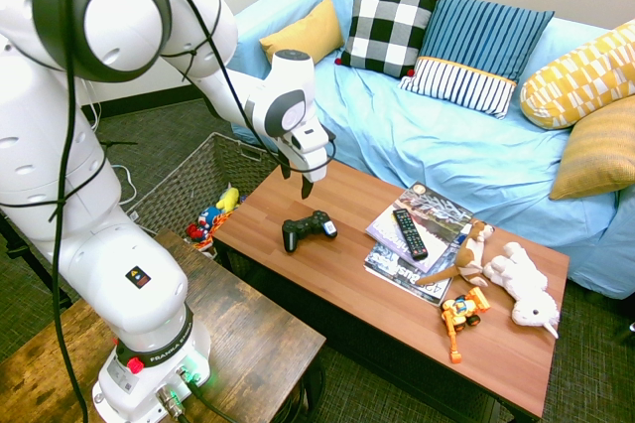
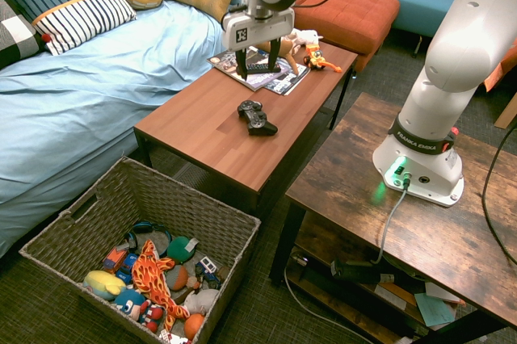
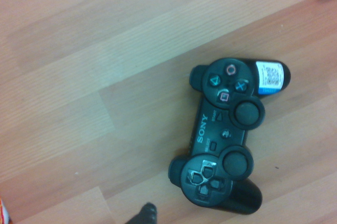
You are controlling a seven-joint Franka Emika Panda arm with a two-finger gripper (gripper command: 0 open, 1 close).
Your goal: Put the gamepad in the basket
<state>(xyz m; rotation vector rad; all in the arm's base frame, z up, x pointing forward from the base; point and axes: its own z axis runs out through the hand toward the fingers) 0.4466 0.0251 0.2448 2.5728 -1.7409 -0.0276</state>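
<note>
The black gamepad (image 1: 309, 228) (image 2: 257, 116) lies flat on the wooden coffee table (image 1: 347, 284), near the table's end that is closest to the basket. The wrist view shows the gamepad (image 3: 224, 137) from straight above, buttons up, with a pale sticker on one handle. My gripper (image 1: 297, 178) (image 2: 258, 65) hangs open well above the table, roughly over the gamepad, touching nothing. The grey woven basket (image 1: 184, 190) (image 2: 190, 196) stands on the floor off the table's end and holds several toys.
Magazines (image 1: 437, 210) with a slim black remote (image 1: 409, 232) on them lie further along the table. Beyond them are plush animals (image 1: 521, 284) and a yellow toy digger (image 1: 461, 314). The blue sofa (image 1: 466, 145) runs along the table's far side.
</note>
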